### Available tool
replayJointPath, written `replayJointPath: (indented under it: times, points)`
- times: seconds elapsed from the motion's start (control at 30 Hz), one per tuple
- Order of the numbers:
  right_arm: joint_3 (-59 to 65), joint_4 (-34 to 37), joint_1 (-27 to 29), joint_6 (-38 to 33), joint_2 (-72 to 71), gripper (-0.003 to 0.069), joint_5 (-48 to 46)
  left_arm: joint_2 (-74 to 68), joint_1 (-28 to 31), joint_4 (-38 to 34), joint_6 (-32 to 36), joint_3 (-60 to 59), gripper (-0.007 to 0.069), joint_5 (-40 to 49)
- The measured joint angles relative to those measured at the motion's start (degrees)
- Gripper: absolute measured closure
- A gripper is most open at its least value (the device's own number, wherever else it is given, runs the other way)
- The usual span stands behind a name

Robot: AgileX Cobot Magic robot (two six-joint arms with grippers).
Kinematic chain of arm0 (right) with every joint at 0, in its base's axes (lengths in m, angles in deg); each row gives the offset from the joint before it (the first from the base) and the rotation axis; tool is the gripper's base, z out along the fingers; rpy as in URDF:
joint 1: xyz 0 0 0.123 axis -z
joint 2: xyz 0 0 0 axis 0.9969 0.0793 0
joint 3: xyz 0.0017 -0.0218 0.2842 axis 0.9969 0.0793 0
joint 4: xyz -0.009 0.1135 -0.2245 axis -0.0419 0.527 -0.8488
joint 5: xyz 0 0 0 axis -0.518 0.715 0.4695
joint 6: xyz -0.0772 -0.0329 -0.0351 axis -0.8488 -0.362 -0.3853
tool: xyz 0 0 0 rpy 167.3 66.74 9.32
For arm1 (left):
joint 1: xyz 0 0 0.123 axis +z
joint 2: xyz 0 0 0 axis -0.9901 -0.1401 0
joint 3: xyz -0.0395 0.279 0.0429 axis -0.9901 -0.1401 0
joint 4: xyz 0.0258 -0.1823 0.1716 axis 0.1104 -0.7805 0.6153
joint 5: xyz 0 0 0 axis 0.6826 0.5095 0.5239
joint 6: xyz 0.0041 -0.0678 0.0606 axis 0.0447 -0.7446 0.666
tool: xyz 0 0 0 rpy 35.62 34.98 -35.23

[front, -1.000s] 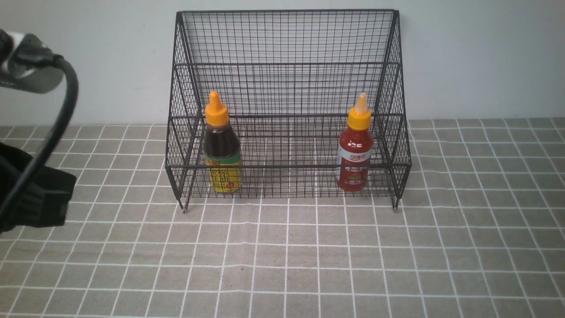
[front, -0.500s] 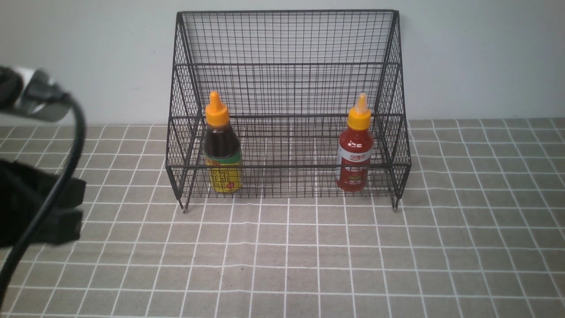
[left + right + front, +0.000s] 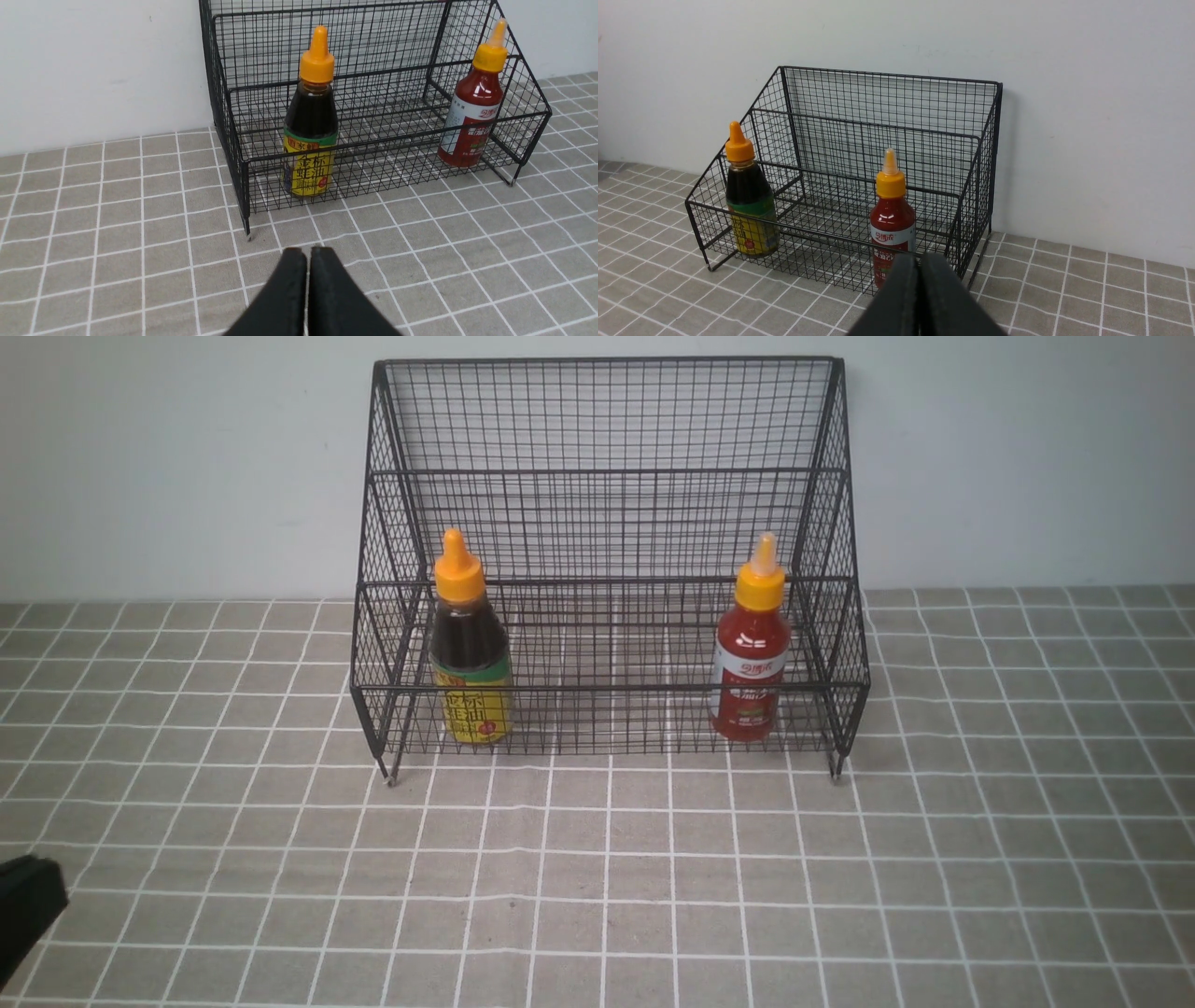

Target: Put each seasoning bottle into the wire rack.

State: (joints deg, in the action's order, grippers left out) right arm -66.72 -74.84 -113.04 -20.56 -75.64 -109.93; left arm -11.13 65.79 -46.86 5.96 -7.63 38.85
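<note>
The black wire rack [image 3: 607, 476] stands against the wall. Inside its lower tier the dark brown seasoning bottle [image 3: 470, 658] with an orange cap stands upright at the left, and the red seasoning bottle [image 3: 750, 658] stands upright at the right. Both bottles also show in the left wrist view, brown [image 3: 310, 126] and red [image 3: 474, 112], and in the right wrist view, brown [image 3: 749, 200] and red [image 3: 892, 219]. My left gripper [image 3: 307, 254] is shut and empty over the cloth before the rack. My right gripper [image 3: 920, 261] is shut, empty, away from the rack.
A grey checked cloth [image 3: 607, 896] covers the table. A pale wall [image 3: 187, 457] rises right behind the rack. A black part of my left arm [image 3: 23, 901] shows at the lower left edge of the front view.
My left arm has drawn back and down toward the lower left corner of the front view, leaving only a small black part in sight. The bottles and rack have not moved.
</note>
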Motion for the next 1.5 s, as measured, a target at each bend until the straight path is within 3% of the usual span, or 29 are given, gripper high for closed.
replayJointPath:
  times: [0.53, 0.67, 0.83, 1.0, 1.5]
  points:
    - [0.0, 0.0, 0.0, 0.0, 0.0, 0.0672, 0.0, 2.0, 0.0, 0.9, 0.5, -0.5, 0.0631, 2.0]
    - [0.0, 0.0, 0.0, 0.0, 0.0, 0.0672, 0.0, 4.5, 3.0, 1.8, 3.0, -4.4, 0.0631, -2.7]
    - [0.0, 0.0, 0.0, -0.1, 0.0, 0.0672, 0.0, 11.2, 11.6, 2.4, 5.5, -16.6, 0.0631, -13.9]
    - [0.0, 0.0, 0.0, -0.1, 0.0, 0.0672, 0.1, 12.6, 13.1, 3.0, 5.6, -24.1, 0.0631, -17.8]
    - [0.0, -0.1, 0.0, -0.1, 0.0, 0.0672, 0.0, 12.6, 13.1, 3.1, 5.6, -27.8, 0.0631, -12.3]
